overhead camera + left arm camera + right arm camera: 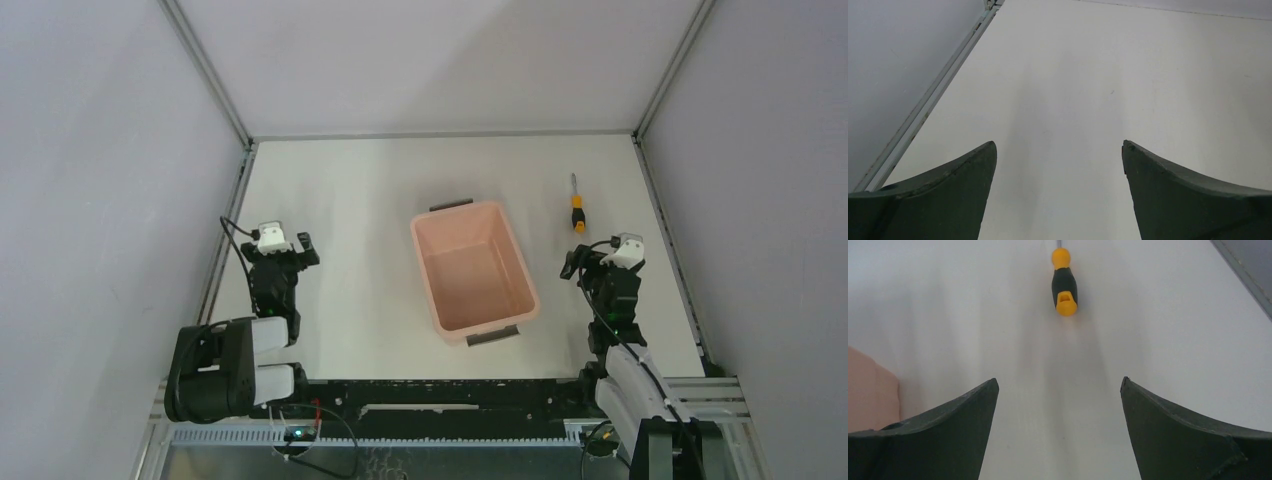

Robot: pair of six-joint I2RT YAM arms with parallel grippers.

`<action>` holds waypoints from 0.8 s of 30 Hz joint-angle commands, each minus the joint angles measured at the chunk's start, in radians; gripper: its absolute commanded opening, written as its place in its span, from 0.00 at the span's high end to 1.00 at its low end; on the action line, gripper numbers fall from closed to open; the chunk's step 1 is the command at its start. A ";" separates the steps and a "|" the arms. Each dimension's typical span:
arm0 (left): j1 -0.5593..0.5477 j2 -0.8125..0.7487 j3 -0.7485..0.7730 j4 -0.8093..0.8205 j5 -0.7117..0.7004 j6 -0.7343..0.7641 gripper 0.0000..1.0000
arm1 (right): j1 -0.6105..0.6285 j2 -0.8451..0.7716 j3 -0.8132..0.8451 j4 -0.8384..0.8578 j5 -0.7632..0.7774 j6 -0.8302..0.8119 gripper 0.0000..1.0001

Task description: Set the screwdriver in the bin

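Note:
The small screwdriver (576,205) with an orange-yellow and black handle lies on the white table to the right of the bin, shaft pointing away. In the right wrist view it (1064,282) lies straight ahead of the jaws, handle end nearest. The pale pink bin (473,270) stands in the middle, empty, with a dark grey handle at each short end; its corner (870,395) shows at the left of the right wrist view. My right gripper (590,262) is open and empty, just short of the screwdriver. My left gripper (287,252) is open and empty, left of the bin.
Grey walls with metal frame rails (228,230) bound the table on the left, back and right. A rail (923,112) runs close along the left gripper's left side. The arm bases and a black rail (440,395) line the near edge.

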 commanded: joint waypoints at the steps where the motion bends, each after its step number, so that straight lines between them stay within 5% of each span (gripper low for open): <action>1: -0.005 -0.006 0.042 0.023 -0.002 0.003 0.00 | 0.004 -0.036 0.102 -0.029 0.032 0.035 0.00; 7: -0.005 -0.006 0.043 0.023 -0.003 0.003 0.00 | 0.000 0.044 0.477 -0.330 0.038 0.035 0.00; 16: -0.004 -0.006 0.042 0.023 -0.003 0.003 0.00 | -0.033 0.616 1.231 -1.000 -0.017 0.030 0.00; 24: -0.005 -0.006 0.043 0.023 -0.002 0.003 0.00 | -0.065 0.985 1.474 -1.124 -0.063 -0.008 0.00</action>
